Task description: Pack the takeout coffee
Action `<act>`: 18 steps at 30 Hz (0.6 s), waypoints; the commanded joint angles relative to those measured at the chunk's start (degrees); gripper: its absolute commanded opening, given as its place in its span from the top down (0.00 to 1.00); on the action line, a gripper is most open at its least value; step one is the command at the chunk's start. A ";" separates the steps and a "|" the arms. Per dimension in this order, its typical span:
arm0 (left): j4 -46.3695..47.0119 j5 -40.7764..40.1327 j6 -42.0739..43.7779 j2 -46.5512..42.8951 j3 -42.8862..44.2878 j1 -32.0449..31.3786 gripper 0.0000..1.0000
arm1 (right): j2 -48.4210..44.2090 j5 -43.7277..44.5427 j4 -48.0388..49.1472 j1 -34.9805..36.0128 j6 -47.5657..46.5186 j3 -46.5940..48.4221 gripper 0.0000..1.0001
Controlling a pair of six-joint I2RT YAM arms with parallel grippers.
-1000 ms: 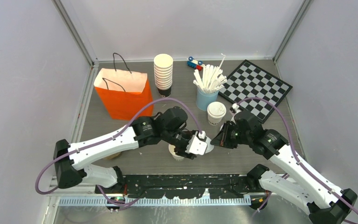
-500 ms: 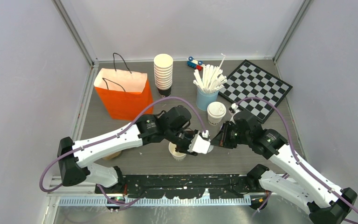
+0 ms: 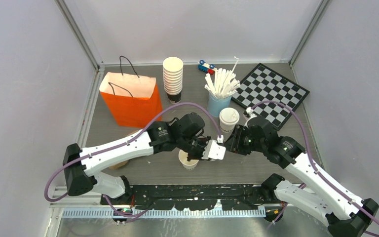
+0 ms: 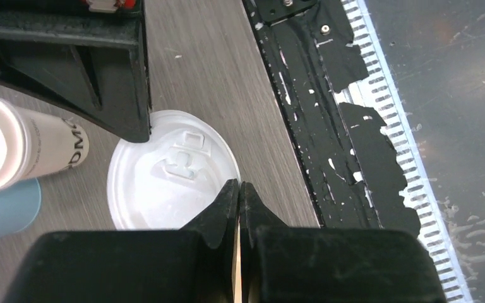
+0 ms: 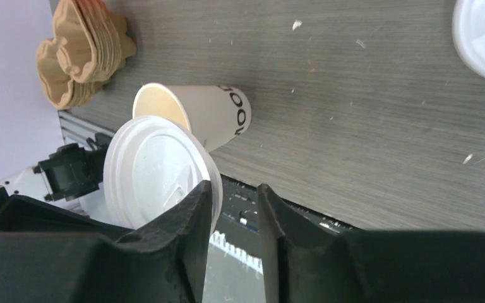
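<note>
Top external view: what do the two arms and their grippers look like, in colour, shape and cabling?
Both the left arm and the right arm have white link covers between black joints and black bases. A purple cable loops along each one. The left gripper and the right gripper have black, wedge-shaped fingers.

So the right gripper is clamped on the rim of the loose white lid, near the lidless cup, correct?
Wrong arm. The left wrist view shows the left gripper clamped on the rim of the loose white lid. The right gripper stands open next to it. The lidless cup is nearby, as stated.
</note>
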 commanded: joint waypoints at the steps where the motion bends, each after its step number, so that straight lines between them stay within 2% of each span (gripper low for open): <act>1: 5.52 -5.95 -11.32 -1.06 -0.03 0.12 1.00 | -2.00 7.28 4.88 0.36 0.66 4.39 0.52; 2: 7.85 -6.77 -14.06 -1.82 -1.27 0.36 1.00 | -2.80 8.36 6.62 0.31 0.66 4.48 0.44; 3: 10.21 -7.49 -17.10 -2.72 -2.56 0.63 1.00 | -3.44 9.37 8.30 0.34 -0.06 4.61 0.28; 4: 12.36 -8.62 -20.31 -3.97 -3.77 0.83 1.00 | -3.99 10.94 9.56 0.34 -1.62 4.97 0.21; 8: 20.33 -14.31 -30.36 -10.15 -7.75 1.85 1.00 | -7.39 16.08 15.44 0.34 -8.83 5.30 0.16; 13: 32.95 -24.78 -48.95 -20.01 -14.37 2.50 1.00 | -12.83 14.29 33.74 0.36 -21.39 -2.27 0.12; 16: 36.59 -28.21 -58.94 -24.53 -16.61 2.77 1.00 | -14.23 6.90 41.36 0.36 -28.28 -5.22 0.11; 18: 39.72 -30.34 -65.73 -27.41 -18.41 2.81 1.00 | -14.47 1.12 49.87 0.42 -31.61 -8.19 0.11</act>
